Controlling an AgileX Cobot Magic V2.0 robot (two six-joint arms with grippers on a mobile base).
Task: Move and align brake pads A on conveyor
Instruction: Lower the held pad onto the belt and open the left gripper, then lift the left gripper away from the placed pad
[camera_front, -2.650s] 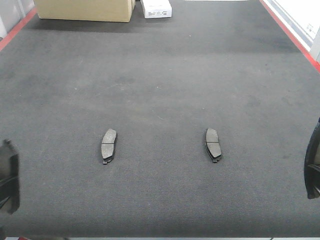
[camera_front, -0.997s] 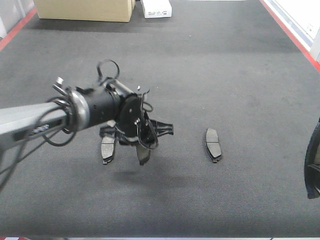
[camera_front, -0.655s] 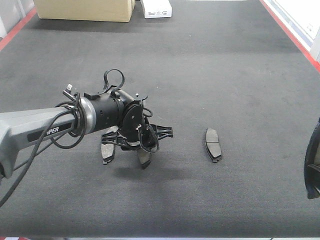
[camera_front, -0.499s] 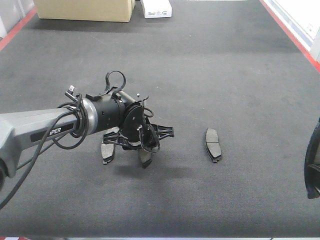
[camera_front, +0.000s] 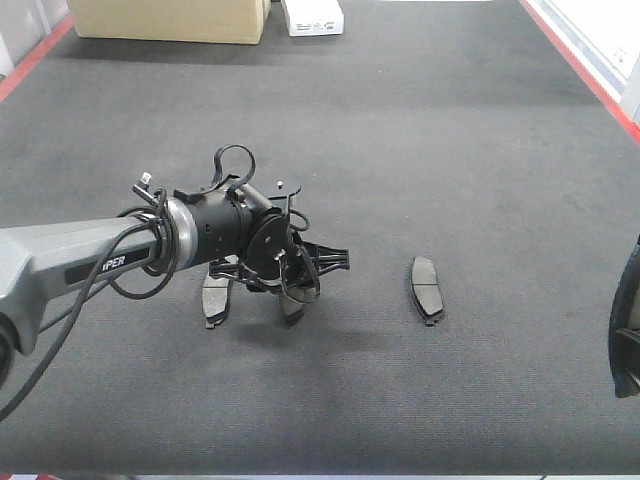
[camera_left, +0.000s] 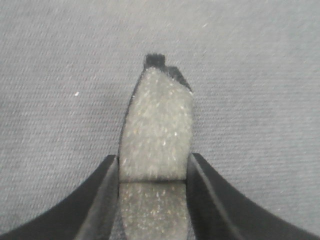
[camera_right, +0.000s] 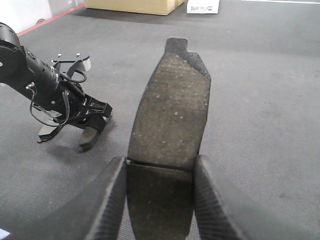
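Where the left arm reaches in from nine o'clock in the front view, its left end effector (camera_front: 288, 290) is seen low over the conveyor (camera_front: 400, 130), clenched on a brake pad (camera_front: 291, 306) whose lower tip shows beneath the black fingers. The left wrist view confirms this: the held pad (camera_left: 157, 130) sits pinched between both fingers (camera_left: 100, 200), its far end and backing-plate tab pointing to twelve o'clock, its near end cut off by the bottom edge. Whether the pad touches the belt cannot be told.

Just beside the end effector, at its nine o'clock, a second brake pad (camera_front: 214, 297) lies flat on the belt, its upper end partly hidden behind the wrist and cables. A third brake pad (camera_front: 426, 289) lies in full view, well apart at three o'clock, lengthwise from six to twelve.

The right end effector (camera_right: 159, 200) is shown by its own wrist camera, closed on a fourth brake pad (camera_right: 170, 110), which is gripped at its near half while the far end stands clear of the fingers. In the front view only a dark curved piece at the three o'clock edge is visible, and what it is cannot be made out.

At twelve o'clock, a cardboard box (camera_front: 170, 18) and a white carton (camera_front: 312, 16) are cut off by the top edge. Red borders (camera_front: 580, 70) are seen only at the upper corners.
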